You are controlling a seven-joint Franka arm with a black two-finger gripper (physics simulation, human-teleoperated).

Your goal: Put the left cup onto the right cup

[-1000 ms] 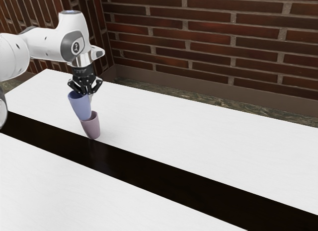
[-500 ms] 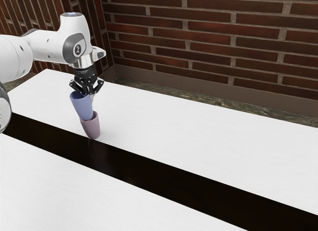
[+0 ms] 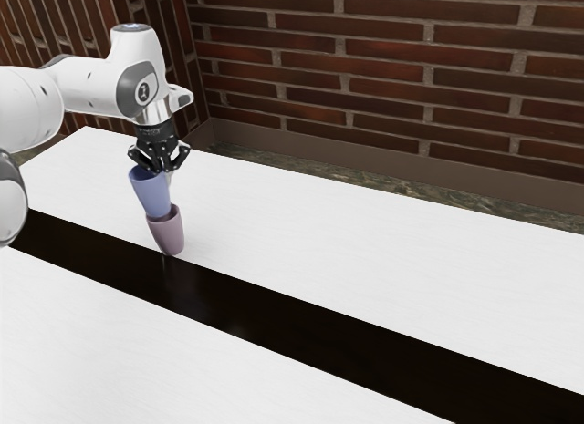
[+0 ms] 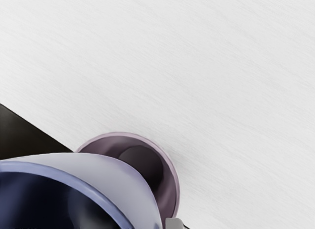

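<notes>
1. In the exterior view's upper left, the black two-finger gripper point(image 3: 157, 164) pinches the rim of the lavender-blue plastic cup point(image 3: 151, 194).
2. That cup hangs tilted, its base tucked into the mouth of the upright mauve plastic cup point(image 3: 168, 232) on the white table point(image 3: 365, 232).
3. The mauve cup sits below the gripper, slightly toward the exterior view's right. The lavender-blue cup's long axis leans that way, so it probably needs straightening before release.

Side view, wrist overhead, sharing pink cup point(image 3: 168, 231)
</notes>
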